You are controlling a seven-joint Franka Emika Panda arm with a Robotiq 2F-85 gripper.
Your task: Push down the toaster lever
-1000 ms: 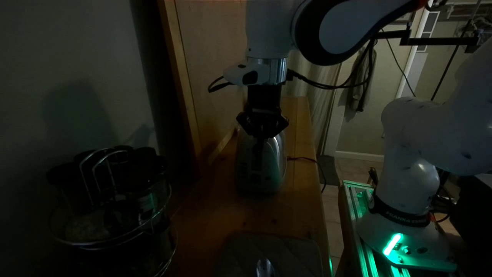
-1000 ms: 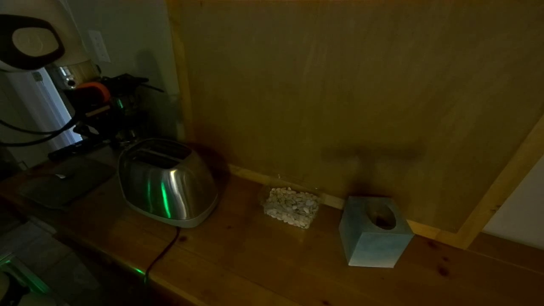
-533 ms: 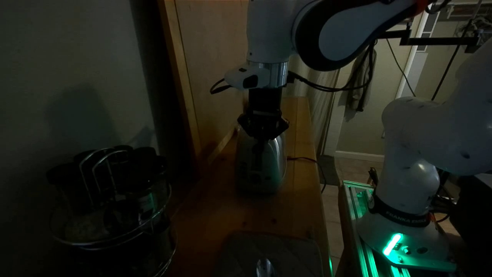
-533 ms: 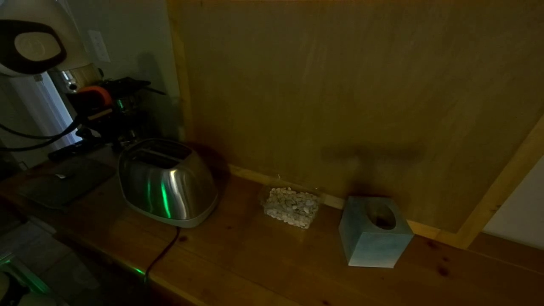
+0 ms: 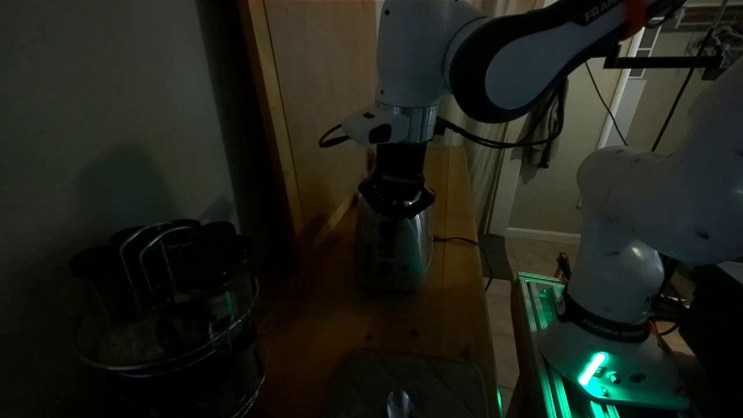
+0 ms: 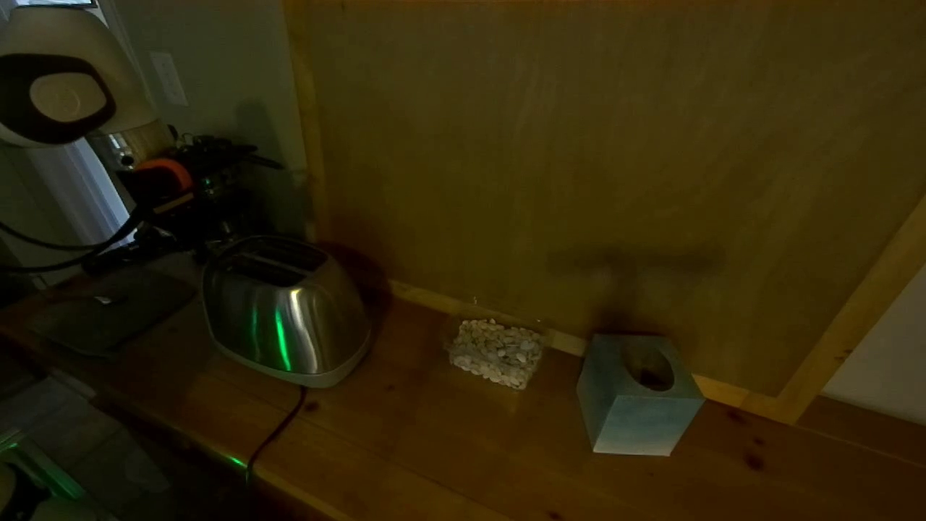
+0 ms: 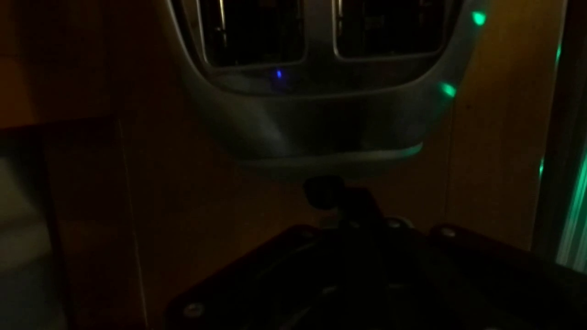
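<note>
The shiny silver toaster (image 5: 409, 261) stands on the wooden counter. It also shows in an exterior view (image 6: 296, 325) and at the top of the wrist view (image 7: 270, 119), with its two slots and a small blue light. A dark knob (image 7: 323, 192), apparently the lever, sticks out from the toaster's end. My gripper (image 7: 360, 199) looks shut, its fingertips beside the knob and seeming to touch or overlap it. In an exterior view the gripper (image 5: 395, 217) points down at the upper part of the toaster's end. The exact contact is too dark to tell.
A wire rack of dark-lidded jars (image 5: 174, 296) stands near the wall. A grey mat (image 5: 360, 389) holds a spoon (image 5: 399, 403). Behind the toaster are a clear box of pale pieces (image 6: 498, 353) and a blue tissue box (image 6: 640, 420). A cord (image 6: 278, 430) runs off the counter edge.
The arm and gripper have moved down along the toaster's end. The toaster stays in nearly the same place.
</note>
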